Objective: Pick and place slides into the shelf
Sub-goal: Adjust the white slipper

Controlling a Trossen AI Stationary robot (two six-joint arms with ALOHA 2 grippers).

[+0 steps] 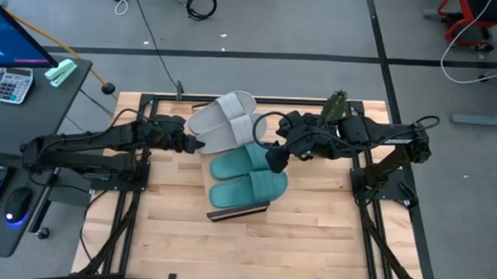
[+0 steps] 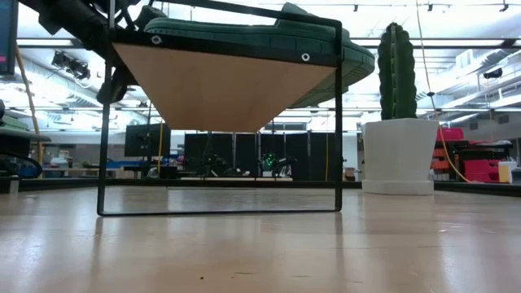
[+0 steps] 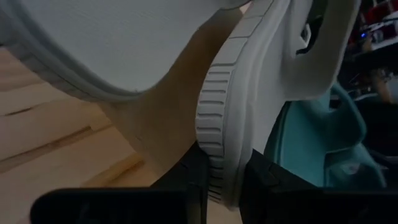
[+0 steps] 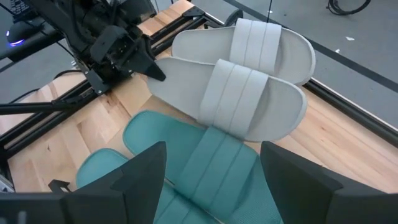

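The wooden shelf point(image 1: 239, 212) stands tilted at the table's middle; the low view shows its underside point(image 2: 220, 89). Two teal slides point(image 1: 249, 177) lie on it side by side, and two pale grey slides point(image 1: 228, 121) lie at its far end. My left gripper point(image 1: 196, 143) is at the left end of the nearer grey slide point(image 4: 249, 102) and is shut on it. My right gripper point(image 4: 211, 186) is open above the teal slides point(image 4: 186, 162), its fingers spread and touching nothing. My left gripper pinches the nearer grey slide's ribbed sole edge point(image 3: 217, 168) at its heel end point(image 4: 163, 79) between its two fingers. The fingers come in slanting down from the table's left. The slide lies strap up beside the other grey slide, over the shelf's far end.
A cactus in a white pot point(image 2: 399, 122) stands at the table's far right point(image 1: 337, 105). Black frame rails run along both table sides point(image 1: 130, 193). A side desk with a calculator point(image 1: 12, 86) is off to the left. Bare slatted tabletop point(image 1: 253, 247) lies near the front edge.
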